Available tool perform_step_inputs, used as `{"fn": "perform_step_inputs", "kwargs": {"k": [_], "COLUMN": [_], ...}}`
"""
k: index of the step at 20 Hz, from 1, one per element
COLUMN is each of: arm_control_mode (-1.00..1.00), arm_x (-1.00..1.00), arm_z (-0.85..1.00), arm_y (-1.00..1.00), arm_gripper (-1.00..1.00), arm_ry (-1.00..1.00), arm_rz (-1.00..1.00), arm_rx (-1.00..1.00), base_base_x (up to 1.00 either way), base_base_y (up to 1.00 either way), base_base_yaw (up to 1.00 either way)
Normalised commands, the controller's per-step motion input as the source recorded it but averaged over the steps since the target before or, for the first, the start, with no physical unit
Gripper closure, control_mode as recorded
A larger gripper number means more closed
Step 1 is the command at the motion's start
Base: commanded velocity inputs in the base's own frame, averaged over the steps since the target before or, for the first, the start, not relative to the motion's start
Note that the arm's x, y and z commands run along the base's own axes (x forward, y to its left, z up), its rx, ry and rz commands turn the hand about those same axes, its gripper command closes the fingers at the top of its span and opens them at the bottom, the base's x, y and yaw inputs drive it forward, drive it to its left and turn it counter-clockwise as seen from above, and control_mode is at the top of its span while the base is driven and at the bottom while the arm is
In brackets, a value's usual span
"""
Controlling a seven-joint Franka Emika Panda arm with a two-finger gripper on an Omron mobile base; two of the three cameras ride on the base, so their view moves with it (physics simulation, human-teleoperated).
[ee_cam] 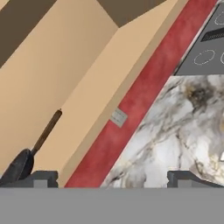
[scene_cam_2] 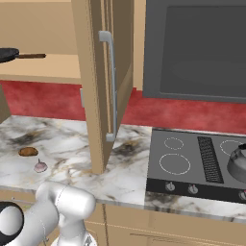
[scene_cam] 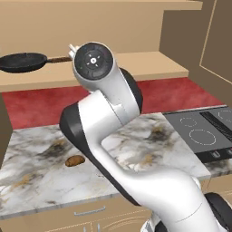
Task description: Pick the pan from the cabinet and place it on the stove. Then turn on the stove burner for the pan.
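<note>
The robot's gripper (ee_cam: 112, 177) hangs with its jaws spread wide and nothing between them. The pan (ee_cam: 18, 167) sits on the shelf of the open cabinet (ee_cam: 65, 100), close beyond the left fingertip (ee_cam: 41, 178) and apparently untouched, though its rim runs off frame; its handle angles away. The stove (ee_cam: 205, 52) lies far off, past the marble counter (ee_cam: 175, 131) ahead of the jaws.

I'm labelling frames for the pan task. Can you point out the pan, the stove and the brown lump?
pan (scene_cam: 20, 62), left base view, its dark bowl.
stove (scene_cam_2: 185, 163), right base view, bare glass.
brown lump (scene_cam: 74, 160), left base view, its middle.
</note>
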Motion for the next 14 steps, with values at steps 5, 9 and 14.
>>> {"fn": "perform_step_inputs", "kwargs": {"k": [5, 9, 14], "arm_control_mode": [-1.00, -1.00, -1.00], "arm_x": [0.28, 0.40, 0.41], "arm_z": [0.00, 0.00, 0.01], "arm_y": [-0.18, -0.02, 0.00], "arm_gripper": [-1.00, -1.00, -1.00], "arm_ry": [-0.07, -0.09, -0.05], "arm_rz": [-0.14, -0.23, -0.26], "arm_rx": [0.00, -0.01, -0.01], "base_base_x": [0.00, 0.00, 0.00], "base_base_y": [0.00, 0.00, 0.00], "base_base_yaw": [0.00, 0.00, 0.00]}}
